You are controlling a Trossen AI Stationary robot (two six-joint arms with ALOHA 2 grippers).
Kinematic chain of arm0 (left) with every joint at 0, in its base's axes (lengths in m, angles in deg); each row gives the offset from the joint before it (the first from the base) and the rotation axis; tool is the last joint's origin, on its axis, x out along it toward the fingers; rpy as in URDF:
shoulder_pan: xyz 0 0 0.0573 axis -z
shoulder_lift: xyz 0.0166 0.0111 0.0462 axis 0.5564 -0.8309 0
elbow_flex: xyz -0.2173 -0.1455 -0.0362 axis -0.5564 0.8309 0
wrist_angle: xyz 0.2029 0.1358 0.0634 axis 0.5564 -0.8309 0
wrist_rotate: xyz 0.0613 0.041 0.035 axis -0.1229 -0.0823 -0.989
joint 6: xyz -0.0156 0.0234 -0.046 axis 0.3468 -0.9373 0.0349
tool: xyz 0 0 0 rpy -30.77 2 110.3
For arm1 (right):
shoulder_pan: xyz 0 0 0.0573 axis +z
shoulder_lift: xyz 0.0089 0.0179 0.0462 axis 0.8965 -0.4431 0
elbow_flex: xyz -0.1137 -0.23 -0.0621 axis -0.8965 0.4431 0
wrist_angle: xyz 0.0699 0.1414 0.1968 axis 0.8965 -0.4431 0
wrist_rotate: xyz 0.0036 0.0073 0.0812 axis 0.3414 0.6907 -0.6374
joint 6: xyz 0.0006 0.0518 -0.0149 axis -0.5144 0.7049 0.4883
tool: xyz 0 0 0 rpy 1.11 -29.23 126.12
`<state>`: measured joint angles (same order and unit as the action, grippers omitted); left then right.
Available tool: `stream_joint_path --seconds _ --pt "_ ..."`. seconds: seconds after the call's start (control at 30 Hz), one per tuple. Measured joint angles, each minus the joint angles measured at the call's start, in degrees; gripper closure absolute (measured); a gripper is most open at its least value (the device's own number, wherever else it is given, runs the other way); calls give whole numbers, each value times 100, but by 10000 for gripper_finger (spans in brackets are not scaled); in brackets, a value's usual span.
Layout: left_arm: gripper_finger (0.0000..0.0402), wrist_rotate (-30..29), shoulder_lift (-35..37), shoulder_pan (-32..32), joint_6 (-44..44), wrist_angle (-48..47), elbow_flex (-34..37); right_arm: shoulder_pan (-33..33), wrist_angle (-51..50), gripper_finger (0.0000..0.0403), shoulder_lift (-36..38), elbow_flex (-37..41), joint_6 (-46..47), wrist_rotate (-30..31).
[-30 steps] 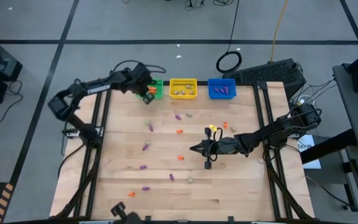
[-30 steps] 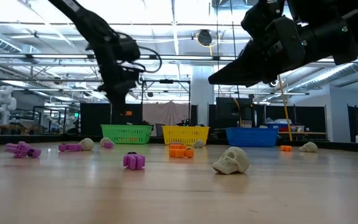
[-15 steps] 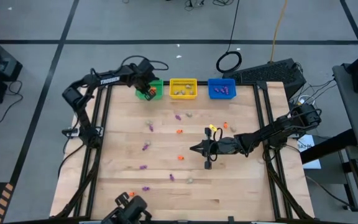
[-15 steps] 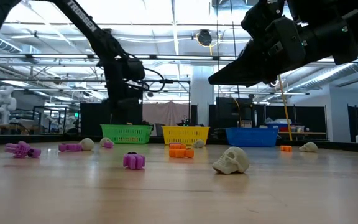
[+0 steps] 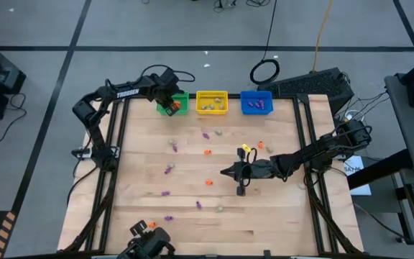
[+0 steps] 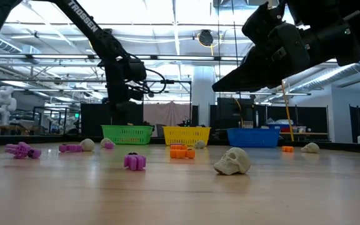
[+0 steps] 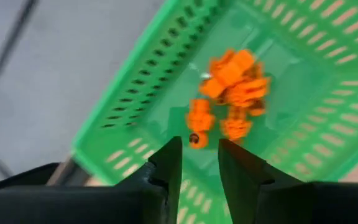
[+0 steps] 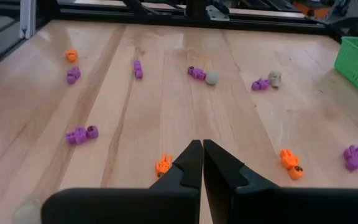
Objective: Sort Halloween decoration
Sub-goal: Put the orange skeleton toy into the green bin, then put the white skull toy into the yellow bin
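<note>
Reading from the left: left gripper [image 5: 169, 101] hangs over the green basket [image 5: 182, 106], jaws parted and empty — orange trinkets [image 7: 232, 93] lie on the basket floor just beyond its fingers. Yellow basket [image 5: 211, 101] and blue basket [image 5: 256, 101] follow along the far edge. Loose trinkets lie scattered mid-table; an orange one [image 5: 207, 152] and a purple one [image 5: 205, 134] sit between the arms. Right gripper [image 5: 226, 173], jaws clenched on nothing, hovers nearer these — its tip points leftward toward them.
</note>
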<state>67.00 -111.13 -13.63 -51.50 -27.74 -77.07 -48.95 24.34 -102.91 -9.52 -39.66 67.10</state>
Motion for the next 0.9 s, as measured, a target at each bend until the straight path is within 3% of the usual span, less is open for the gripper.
stream_joint_path --seconds 0.1,0.3,0.57,0.8,0.9 --pt "319 -395 129 57 -127 -9 0 31 -29 403 0 0 157 0" --pt "395 -285 574 261 -140 195 183 163 -380 403 0 0 168 342" --pt "401 17 1542 852 24 1520 1482 302 -963 403 2 0 337 971" --pt "401 211 2605 1639 620 3046 2936 243 -1561 400 4 0 1257 2025" --pt "401 229 3021 2057 903 3760 3497 141 -1880 388 190 1 1665 2198"
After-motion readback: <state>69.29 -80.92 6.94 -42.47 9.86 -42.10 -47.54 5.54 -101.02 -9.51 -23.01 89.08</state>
